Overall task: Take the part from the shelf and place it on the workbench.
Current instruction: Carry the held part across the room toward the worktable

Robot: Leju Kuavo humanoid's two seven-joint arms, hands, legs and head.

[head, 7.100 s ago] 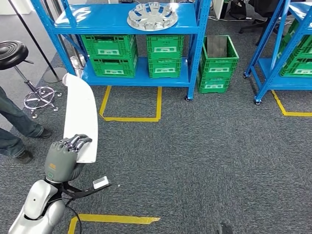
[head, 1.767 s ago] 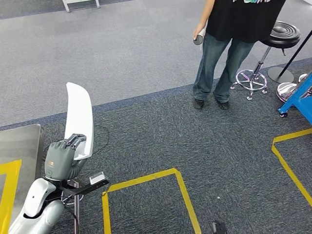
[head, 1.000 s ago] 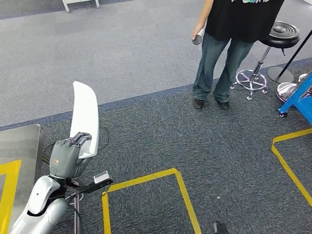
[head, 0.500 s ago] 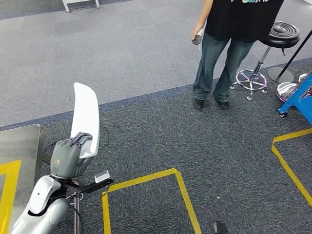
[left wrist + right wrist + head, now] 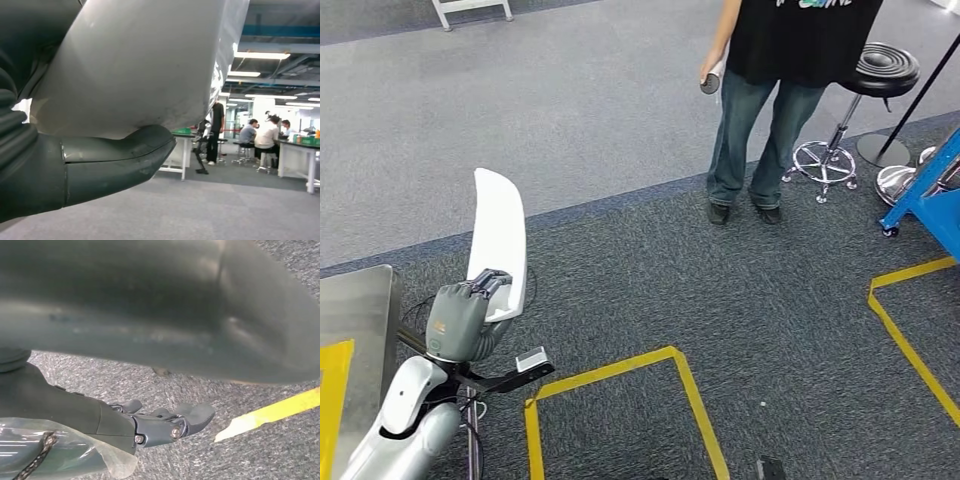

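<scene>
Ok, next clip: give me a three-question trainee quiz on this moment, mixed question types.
1. True or false: the left hand grips the white part.
2. Multiple choice: where is the metal workbench in the head view? A) at the lower left, beside the left arm B) behind the person C) inside the yellow floor outline
3. Short answer: what stands just to the right of the person in the head view?

Key:
1. True; the part stands upright above the hand.
2. A
3. A black stool with a chrome base.
</scene>
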